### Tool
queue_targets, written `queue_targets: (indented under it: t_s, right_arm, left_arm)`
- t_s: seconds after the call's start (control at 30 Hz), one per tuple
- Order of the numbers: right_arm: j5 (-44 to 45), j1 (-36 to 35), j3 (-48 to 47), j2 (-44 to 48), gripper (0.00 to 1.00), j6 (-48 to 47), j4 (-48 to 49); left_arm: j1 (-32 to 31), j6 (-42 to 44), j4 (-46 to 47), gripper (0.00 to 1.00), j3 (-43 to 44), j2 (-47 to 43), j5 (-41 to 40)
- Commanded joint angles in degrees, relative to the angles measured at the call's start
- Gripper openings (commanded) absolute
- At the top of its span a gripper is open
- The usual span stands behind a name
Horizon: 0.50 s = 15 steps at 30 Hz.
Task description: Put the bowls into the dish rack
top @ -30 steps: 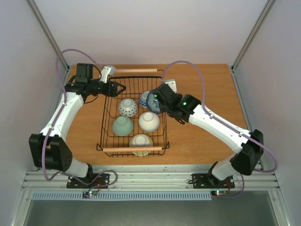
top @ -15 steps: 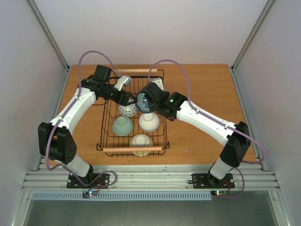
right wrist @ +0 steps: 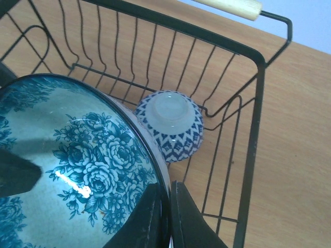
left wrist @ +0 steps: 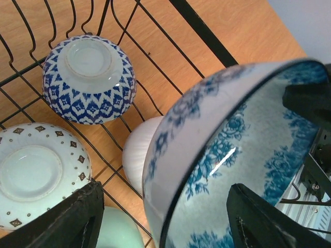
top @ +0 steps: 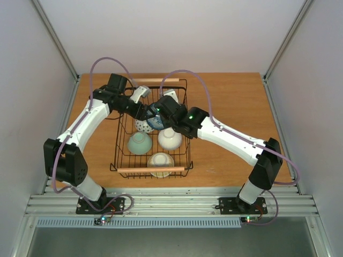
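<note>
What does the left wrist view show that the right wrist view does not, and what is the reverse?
Only the left wrist view: a dotted bowl, a plain white bowl and a pale green bowl, with the open left fingers. Only the right wrist view: a wooden handle of the dish rack, and the right fingers clamped on the rim of the floral bowl. Both: that floral bowl, the upside-down zigzag bowl and rack wires.
</note>
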<state>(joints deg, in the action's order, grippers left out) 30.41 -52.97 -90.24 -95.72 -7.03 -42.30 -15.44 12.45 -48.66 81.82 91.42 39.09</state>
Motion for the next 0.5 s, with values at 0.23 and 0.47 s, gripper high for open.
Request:
queue_targets:
  t_s: [0.23,0.47]
  right_arm:
    - [0.1,-1.3,-1.0,1.8,0.01,-2.9,6.4]
    - [0.0,-1.4,-1.0,1.7,0.05,-2.7,6.4]
  left_arm:
    - [-0.3,1.1,-0.5,0.01,2.1,0.4,-0.2]
    - [-0.3,2.1,-1.1,0.01,2.4,-0.2,0.2]
